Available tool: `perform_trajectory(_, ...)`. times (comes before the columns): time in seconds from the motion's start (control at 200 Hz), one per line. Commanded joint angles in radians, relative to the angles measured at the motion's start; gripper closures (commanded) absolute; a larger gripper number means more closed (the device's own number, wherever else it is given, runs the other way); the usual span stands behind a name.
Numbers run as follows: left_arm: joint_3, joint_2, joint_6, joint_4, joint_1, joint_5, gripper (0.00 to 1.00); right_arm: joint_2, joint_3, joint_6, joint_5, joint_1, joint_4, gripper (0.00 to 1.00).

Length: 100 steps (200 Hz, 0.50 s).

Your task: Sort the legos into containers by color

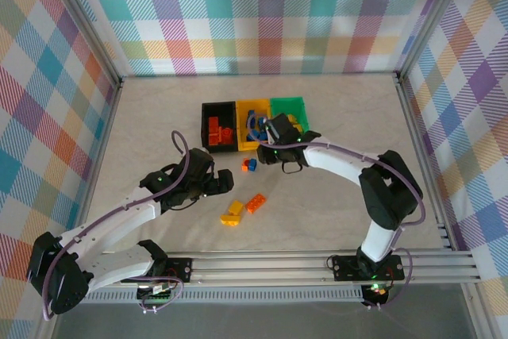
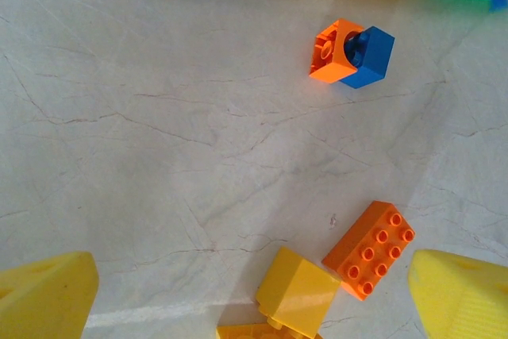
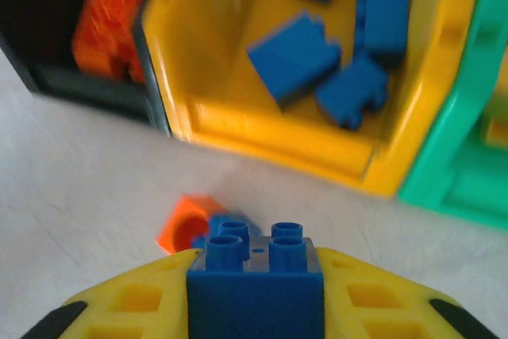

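Blue brick (image 3: 255, 295) sits clamped in the right hand (image 3: 255, 311), just short of the yellow bin (image 3: 262, 136), presumably because other blue legos (image 3: 295, 55) lie there. Left hand (image 2: 254, 298) hangs spread wide, empty, over an orange brick (image 2: 369, 248) and yellow brick (image 2: 295, 287) on the surface (image 2: 159, 117), likely next.

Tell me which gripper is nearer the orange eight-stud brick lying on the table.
Left. The left gripper hangs just beside the orange brick; the right gripper is farther off, by the yellow bin, gripping a blue brick.
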Motion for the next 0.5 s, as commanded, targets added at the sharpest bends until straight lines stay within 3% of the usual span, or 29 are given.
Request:
perform_trajectory(0.0, 0.01, -0.014, 0.023, -0.048, 0.012, 0.019, 0.0, 0.099, 0.13, -0.012, -0.017, -0.043, -0.045, 0.67)
perform_trajectory(0.2, 0.013, 0.005, 0.042, -0.06, 0.013, 0.045, 0.0, 0.297, 0.388, -0.021, -0.011, -0.076, -0.13, 0.62)
perform_trajectory(0.285, 0.02, 0.023, 0.049, -0.064, 0.013, 0.05, 0.0, 0.355, 0.477, -0.018, -0.021, -0.085, -0.172, 0.46)
perform_trajectory(0.34, 0.024, 0.03, 0.053, -0.063, 0.012, 0.05, 0.0, 0.354, 0.486, -0.022, -0.026, -0.087, -0.17, 0.41)
perform_trajectory(0.495, 0.058, 0.066, 0.084, -0.045, 0.015, 0.069, 0.0, 0.249, 0.398, -0.026, -0.04, -0.086, -0.129, 0.39)
